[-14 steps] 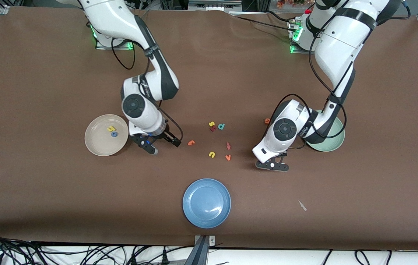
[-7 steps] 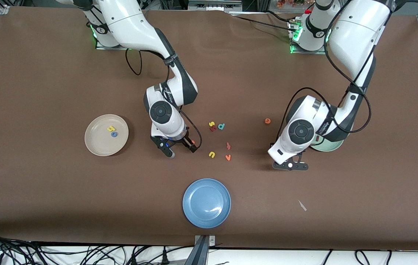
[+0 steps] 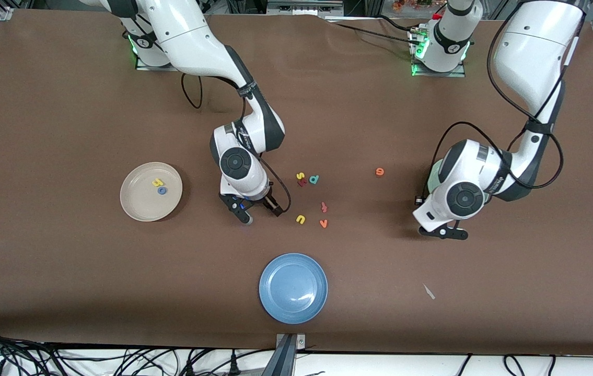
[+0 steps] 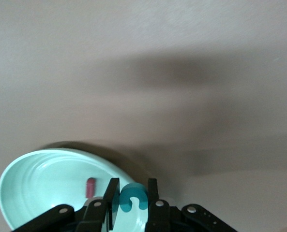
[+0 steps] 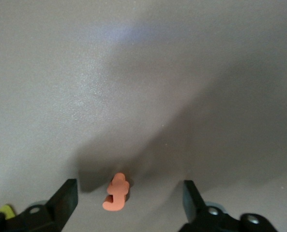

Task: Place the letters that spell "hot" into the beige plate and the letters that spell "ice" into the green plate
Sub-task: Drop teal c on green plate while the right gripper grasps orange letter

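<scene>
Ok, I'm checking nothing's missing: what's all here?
beige plate: 1, cream, toward the right arm's end
yellow h, blue o: 1 each, in the beige plate
green plate: 1, mint, under the left arm
dark red i: 1, in the green plate
teal c: 1, held over the green plate
orange t: 1, on the table
orange e: 1, alone, toward the left arm's end
yellow s, teal d, red letter: 1 each, mid-table cluster
salmon f-like letter, yellow u, orange v: 1 each, nearer the camera than the cluster
blue plate: 1, nearest the camera
left end effector: shut on teal c
right end effector: open around orange t
</scene>
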